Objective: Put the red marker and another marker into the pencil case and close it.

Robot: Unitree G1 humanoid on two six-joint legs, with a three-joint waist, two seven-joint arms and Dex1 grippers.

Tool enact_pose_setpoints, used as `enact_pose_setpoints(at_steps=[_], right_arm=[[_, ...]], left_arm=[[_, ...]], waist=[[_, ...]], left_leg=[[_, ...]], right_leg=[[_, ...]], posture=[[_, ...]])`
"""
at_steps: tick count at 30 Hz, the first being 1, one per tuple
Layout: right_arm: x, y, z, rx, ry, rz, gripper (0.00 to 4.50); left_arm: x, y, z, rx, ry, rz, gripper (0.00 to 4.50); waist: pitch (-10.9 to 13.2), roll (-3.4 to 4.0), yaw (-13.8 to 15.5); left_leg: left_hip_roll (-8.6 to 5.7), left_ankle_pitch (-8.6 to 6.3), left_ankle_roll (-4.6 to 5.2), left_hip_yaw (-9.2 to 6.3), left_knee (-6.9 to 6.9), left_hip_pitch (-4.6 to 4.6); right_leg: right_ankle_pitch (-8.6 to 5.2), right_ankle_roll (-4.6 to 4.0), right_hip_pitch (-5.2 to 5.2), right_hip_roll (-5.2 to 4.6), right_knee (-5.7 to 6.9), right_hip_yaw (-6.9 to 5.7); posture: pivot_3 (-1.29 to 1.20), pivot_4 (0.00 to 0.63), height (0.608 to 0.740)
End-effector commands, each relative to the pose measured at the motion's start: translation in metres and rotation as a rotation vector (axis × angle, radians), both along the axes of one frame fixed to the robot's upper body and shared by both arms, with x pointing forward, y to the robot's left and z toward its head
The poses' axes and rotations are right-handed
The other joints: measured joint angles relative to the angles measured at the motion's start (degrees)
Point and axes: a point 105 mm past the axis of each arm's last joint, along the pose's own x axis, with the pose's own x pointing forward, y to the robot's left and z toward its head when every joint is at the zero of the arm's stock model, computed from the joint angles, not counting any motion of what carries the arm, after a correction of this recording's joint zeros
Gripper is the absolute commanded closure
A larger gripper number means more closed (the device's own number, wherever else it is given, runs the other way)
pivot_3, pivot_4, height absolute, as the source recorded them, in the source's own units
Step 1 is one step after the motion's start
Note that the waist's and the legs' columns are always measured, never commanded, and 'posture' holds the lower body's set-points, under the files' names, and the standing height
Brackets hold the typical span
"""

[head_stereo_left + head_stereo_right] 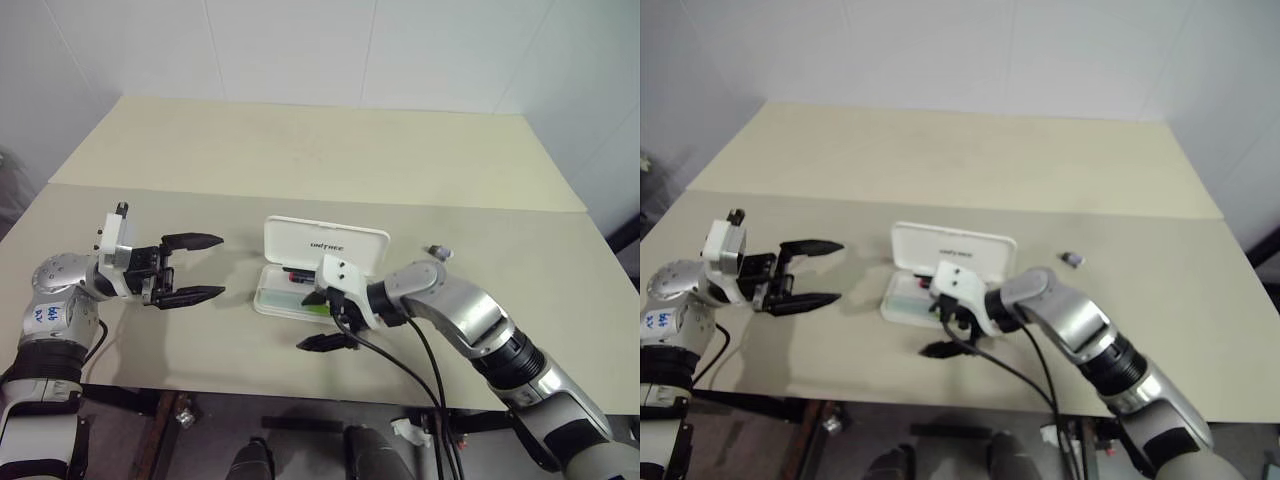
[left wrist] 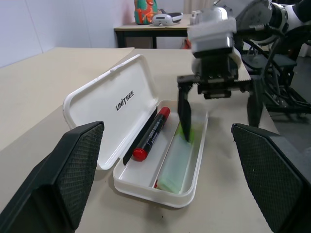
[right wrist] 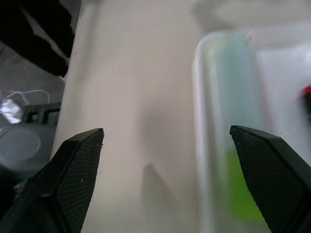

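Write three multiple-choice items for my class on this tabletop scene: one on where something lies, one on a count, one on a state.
1. Where does the red marker lie?
A. on the table beside the case
B. inside the pencil case, along the hinge side by the lid
C. between the left gripper's fingers

2. How many markers lie in the case?
A. none
B. one
C. two

3. How does the case stand?
A. lid up, open
B. lid shut
C. lid off and lying apart

Key:
1 B: the left wrist view shows it in the tray next to the raised lid.
2 C: the red marker and a black marker lie side by side in the tray.
3 A: the lid stands up behind the tray; the right gripper hangs open over the tray's near edge, and the left gripper is open, apart from the case.
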Motion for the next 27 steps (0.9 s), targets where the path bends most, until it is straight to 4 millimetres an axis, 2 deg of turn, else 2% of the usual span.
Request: enact_pose_setpoints(at_steps=[1, 4, 13, 19, 27], right_arm=[[0.006, 0.002, 0.009, 0.03, -0.04, -0.004, 0.07], [0.007, 0.002, 0.005, 0.025, -0.034, -0.008, 0.07], [-0.007, 0.003, -0.007, 0.0, -0.002, 0.033, 0.07], [-0.001, 0.005, 0.003, 0.03, -0.039, 0.011, 0.07], [0.013, -0.01, 0.021, 0.056, -0.095, -0.062, 0.07]], left_arm=[[-0.011, -0.002, 0.005, 0.032, -0.034, -0.104, 0.0], [-0.01, -0.002, 0.005, 0.031, -0.035, -0.104, 0.0], [-0.01, -0.002, 0.006, 0.031, -0.037, -0.101, 0.0], [-0.01, -0.002, 0.005, 0.031, -0.039, -0.099, 0.0], [-0.009, -0.001, 0.005, 0.031, -0.041, -0.096, 0.0]], waist=[[0.0, 0.0, 0.03], [0.0, 0.0, 0.02], [0.0, 0.0, -0.07], [0.0, 0.0, -0.06], [0.0, 0.0, 0.06]], left_leg=[[0.0, 0.0, 0.0, 0.0, 0.0, 0.0], [0.0, 0.0, 0.0, 0.0, 0.0, -0.02], [0.0, 0.0, 0.0, 0.0, -0.01, -0.02], [0.0, 0.0, 0.0, 0.0, -0.01, -0.01], [0.0, 0.0, 0.0, 0.0, -0.01, -0.01]], right_leg=[[0.0, 0.0, 0.0, 0.0, -0.01, 0.0], [0.0, 0.0, 0.0, -0.01, -0.02, 0.0], [0.0, 0.0, 0.0, 0.0, -0.01, 0.0], [0.0, -0.01, 0.0, 0.0, -0.01, 0.0], [0.0, -0.01, 0.0, 0.0, 0.0, 0.0]], posture=[[0.0, 0.15, 0.74], [0.0, 0.15, 0.74], [0.0, 0.15, 0.74], [0.0, 0.15, 0.74], [0.0, 0.15, 0.74]])
